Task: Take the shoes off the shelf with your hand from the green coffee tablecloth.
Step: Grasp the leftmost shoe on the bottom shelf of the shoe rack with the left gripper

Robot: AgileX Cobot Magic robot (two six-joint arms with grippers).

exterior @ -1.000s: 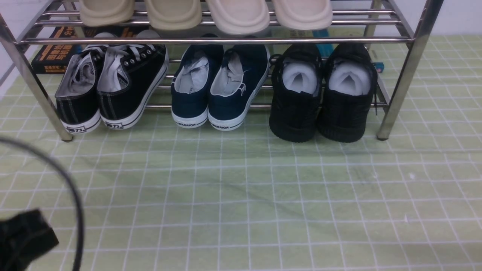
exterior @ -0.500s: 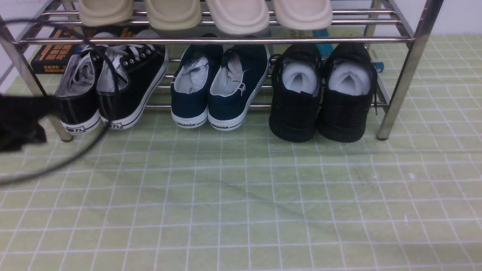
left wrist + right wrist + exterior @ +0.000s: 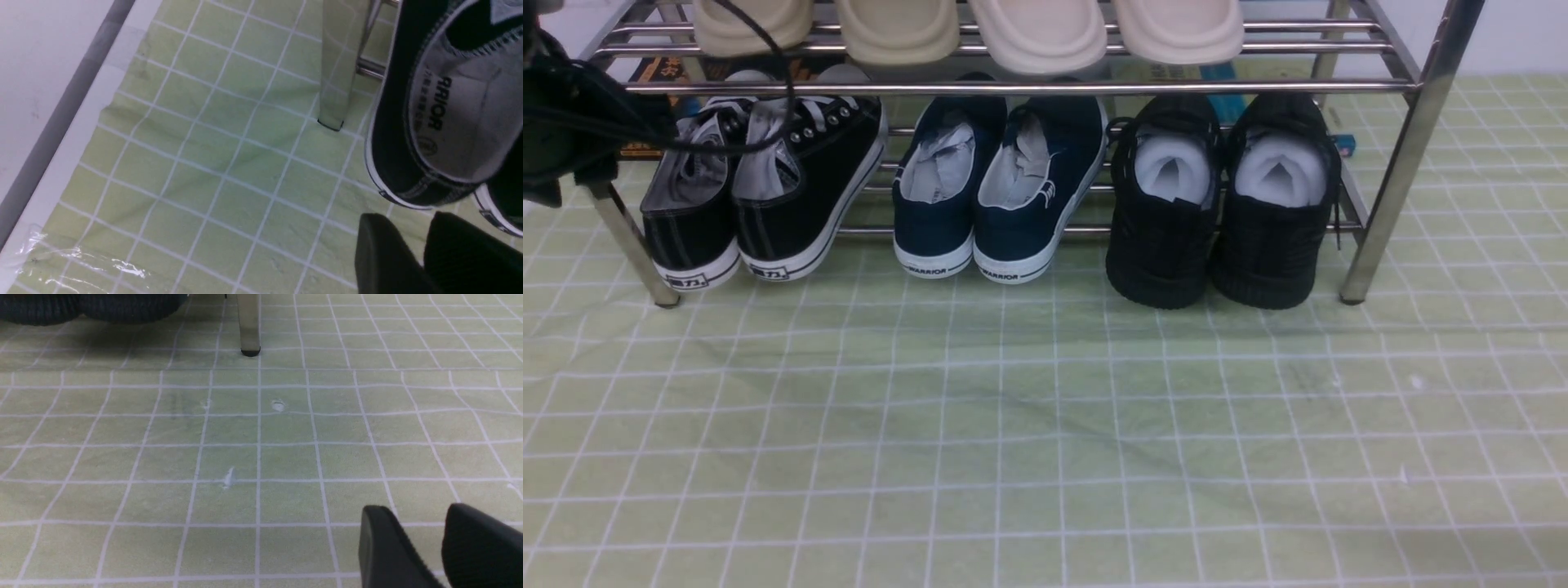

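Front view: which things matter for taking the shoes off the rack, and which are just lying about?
Job: black canvas white-laced sneakers; chrome bar rack; green grid cloth; left arm's black fingers.
Lying about: navy slip-ons; black knit paper-stuffed shoes; beige slippers; orange-lettered black box.

Warrior branding on two pairs of shoes; box lettering unreadable.

Just ahead of the left gripper (image 3: 427,241), the grey insole (image 3: 457,122) of one of the black canvas sneakers (image 3: 760,196) bears black capitals "RRIOR", with the word's start hidden under the shoe's upper. The small print beside it and a round stamp are too blurred to read. Each sneaker's white heel strip (image 3: 690,279) carries two black Chinese characters, seemingly 回力. Farther from the gripper, past the sneakers, the navy slip-ons (image 3: 1001,188) show "WARRIOR" in black on both heel strips. Beyond the gripper, a black box (image 3: 654,72) has orange Chinese lettering, too small to read.
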